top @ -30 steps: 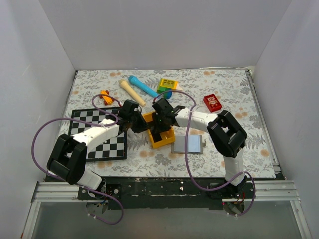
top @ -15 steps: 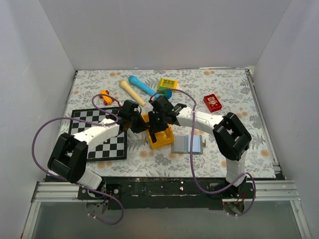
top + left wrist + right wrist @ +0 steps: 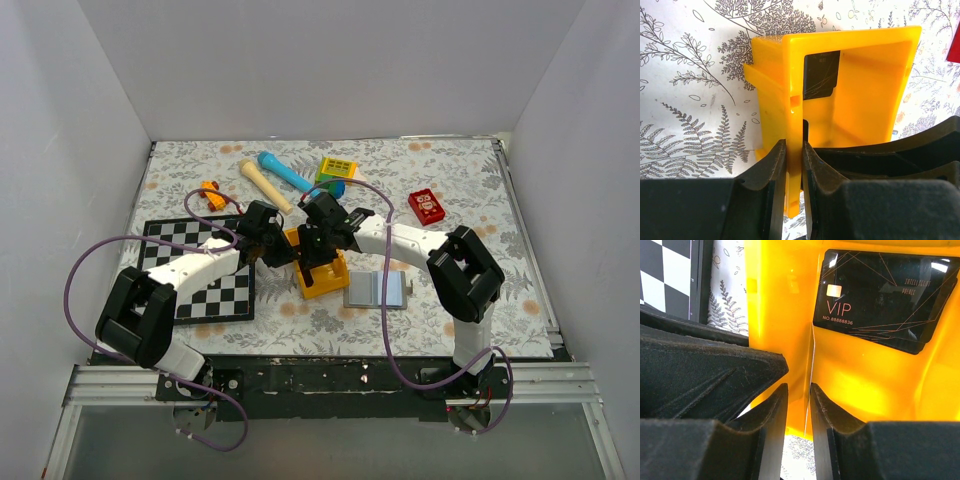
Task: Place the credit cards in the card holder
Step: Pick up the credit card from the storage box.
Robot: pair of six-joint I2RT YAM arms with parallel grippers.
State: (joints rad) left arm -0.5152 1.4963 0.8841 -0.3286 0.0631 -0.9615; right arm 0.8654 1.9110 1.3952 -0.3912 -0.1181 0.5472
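Observation:
A black credit card [image 3: 880,295] marked VIP leans against the inner wall of the orange tray [image 3: 780,315]. The left wrist view also has this credit card [image 3: 821,75] inside the orange tray [image 3: 865,100]. My left gripper [image 3: 794,150] is shut on the tray's side wall. My right gripper [image 3: 799,390] reaches into the tray, its jaws narrowly apart astride a thin pale edge beside a wall. The left jaw stands just off it. From above, both grippers meet over the tray [image 3: 322,272]. The grey card holder [image 3: 378,290] lies open just right of the tray.
A chessboard [image 3: 200,280] lies under the left arm. A red block [image 3: 428,206] sits at the back right. A blue stick [image 3: 285,172], a wooden stick [image 3: 264,184], a yellow-green block [image 3: 338,168] and an orange toy [image 3: 211,192] lie behind the tray.
The right arm's elbow swung right and back. Its gripper shifted slightly over the tray and its jaws narrowed a little. The left arm held still.

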